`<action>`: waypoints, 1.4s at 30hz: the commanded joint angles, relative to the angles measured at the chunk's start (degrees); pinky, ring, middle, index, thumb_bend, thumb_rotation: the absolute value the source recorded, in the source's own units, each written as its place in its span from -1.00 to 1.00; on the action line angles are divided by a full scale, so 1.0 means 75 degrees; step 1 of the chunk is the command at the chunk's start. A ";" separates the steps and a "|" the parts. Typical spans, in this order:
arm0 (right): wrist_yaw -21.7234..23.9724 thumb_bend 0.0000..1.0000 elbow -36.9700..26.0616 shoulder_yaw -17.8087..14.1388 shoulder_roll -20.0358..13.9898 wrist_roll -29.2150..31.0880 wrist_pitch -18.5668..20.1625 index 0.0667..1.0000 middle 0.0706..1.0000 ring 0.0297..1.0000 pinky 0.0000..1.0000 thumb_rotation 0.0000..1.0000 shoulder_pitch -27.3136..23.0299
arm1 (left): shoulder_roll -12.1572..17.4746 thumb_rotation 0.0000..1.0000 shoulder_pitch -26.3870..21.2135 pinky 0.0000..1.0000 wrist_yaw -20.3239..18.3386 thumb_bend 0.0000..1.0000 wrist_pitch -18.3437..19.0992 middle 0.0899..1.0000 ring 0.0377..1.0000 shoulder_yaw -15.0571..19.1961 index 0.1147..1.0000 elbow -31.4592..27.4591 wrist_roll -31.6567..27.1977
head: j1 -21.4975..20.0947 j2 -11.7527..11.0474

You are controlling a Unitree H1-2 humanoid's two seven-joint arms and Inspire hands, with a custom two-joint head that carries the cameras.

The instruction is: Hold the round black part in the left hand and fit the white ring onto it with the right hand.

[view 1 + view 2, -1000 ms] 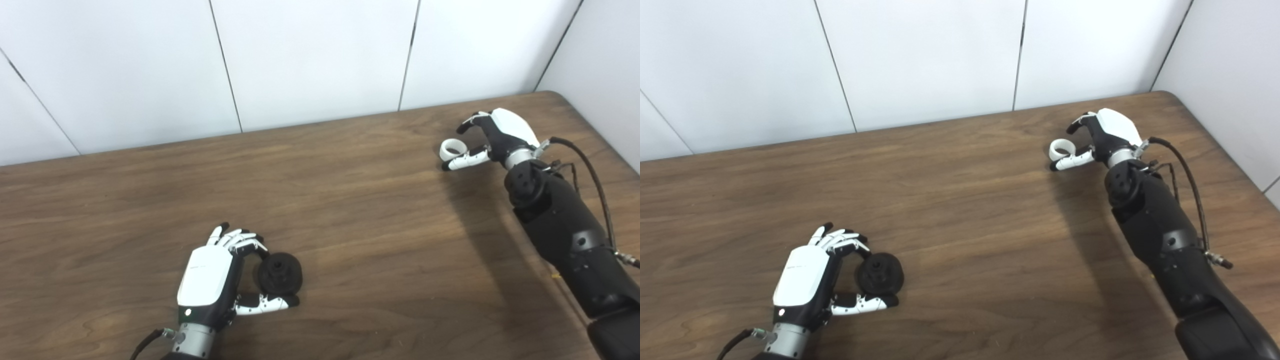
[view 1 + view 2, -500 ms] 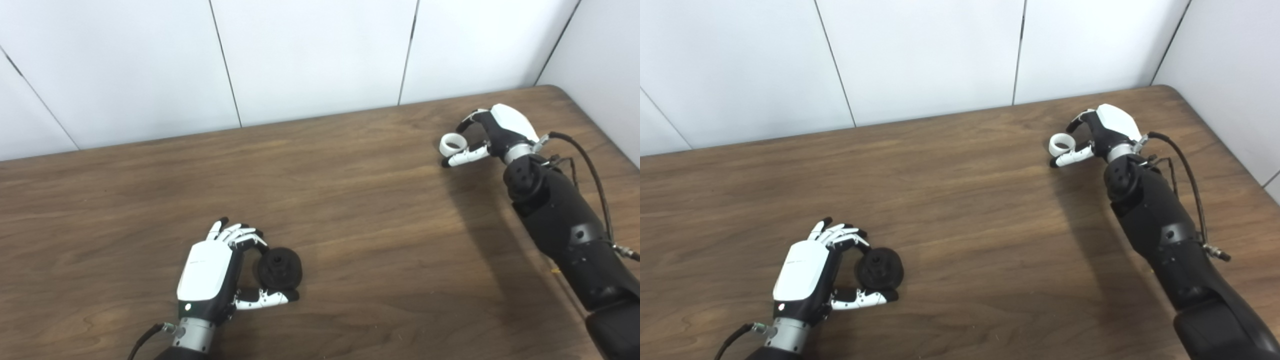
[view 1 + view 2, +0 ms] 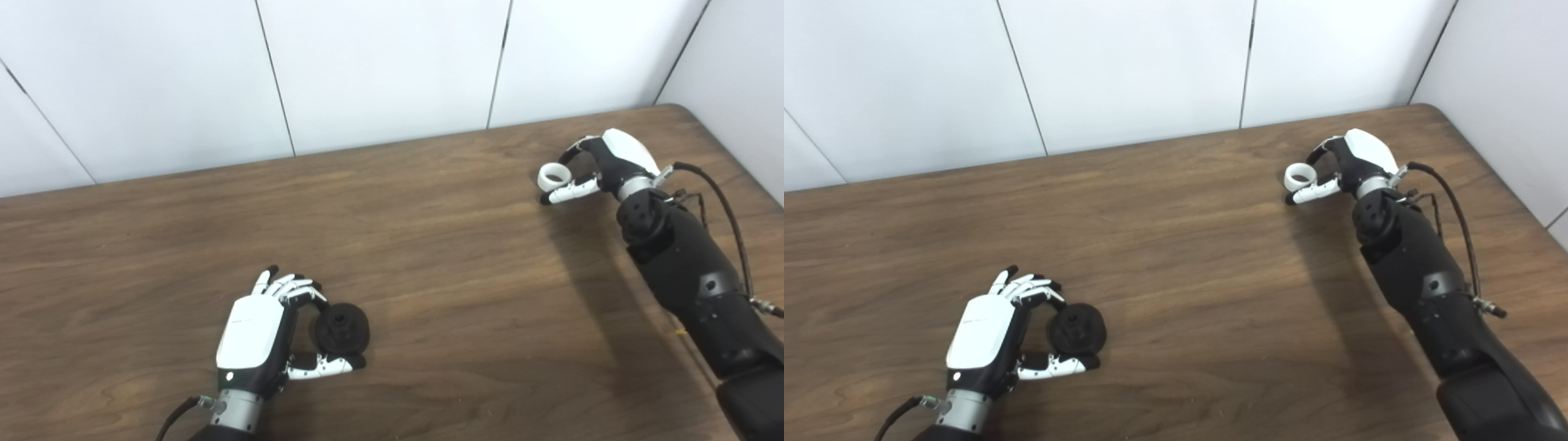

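The round black part (image 3: 342, 328) lies low on the table (image 3: 429, 257), at the near left, with its stepped hub turned up and toward the right; it is cupped by the left hand (image 3: 260, 334), whose fingers (image 3: 298, 293) curl over its far edge while the thumb (image 3: 324, 366) lies along its near side. Contact appears to be made on both sides, yet whether the part is truly clamped or only bracketed, and whether it is clear of the wood, cannot be told. The white ring (image 3: 554, 176) is found well apart, at the far right of the table, pinched by the right hand (image 3: 603, 162) between a curled finger above and the thumb (image 3: 566, 193) below, its opening facing up. Whether it rests on the surface cannot be made out. The step in hand is judged to be the securing of both pieces before they are brought together. To do it well, the black part should be gripped by its rim alone, so that the hub is left bare for the ring. The ring is best held by its outer wall, with the bore kept free. It should be carried across with the bore square to the hub, since a tilted ring is likely to jam or slip from so light a pinch.
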 commanded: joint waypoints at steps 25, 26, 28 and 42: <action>-0.0520 0.04 0.0116 -0.0174 -0.0072 0.0275 -0.0526 -0.09 0.69 0.92 1.00 -0.73 -0.0325 | 0.0127 -0.90 0.0123 0.92 -0.0176 0.05 0.0072 0.43 0.65 -0.0022 -0.17 0.0040 0.0151 | 0.0027 0.0005; -0.0539 0.04 0.0130 -0.0172 -0.0072 0.0279 -0.0529 -0.09 0.69 0.93 1.00 -0.73 -0.0327 | 0.0125 -0.90 0.0119 0.92 -0.0164 0.05 0.0068 0.43 0.65 -0.0026 -0.17 0.0046 0.0161 | 0.0030 -0.0001; -0.0566 0.03 0.0140 -0.0153 -0.0084 0.0284 -0.0535 -0.10 0.68 0.95 1.00 -0.73 -0.0325 | 0.0122 -0.90 0.0113 0.93 -0.0147 0.05 0.0049 0.43 0.66 -0.0028 -0.17 0.0056 0.0151 | 0.0036 -0.0002; -0.0562 0.03 0.0085 -0.0158 -0.0110 0.0295 -0.0458 -0.09 0.68 0.96 1.00 -0.74 -0.0238 | 0.0104 -0.90 0.0111 0.91 -0.0141 0.05 0.0060 0.43 0.64 -0.0018 -0.17 0.0056 0.0139 | 0.0043 0.0009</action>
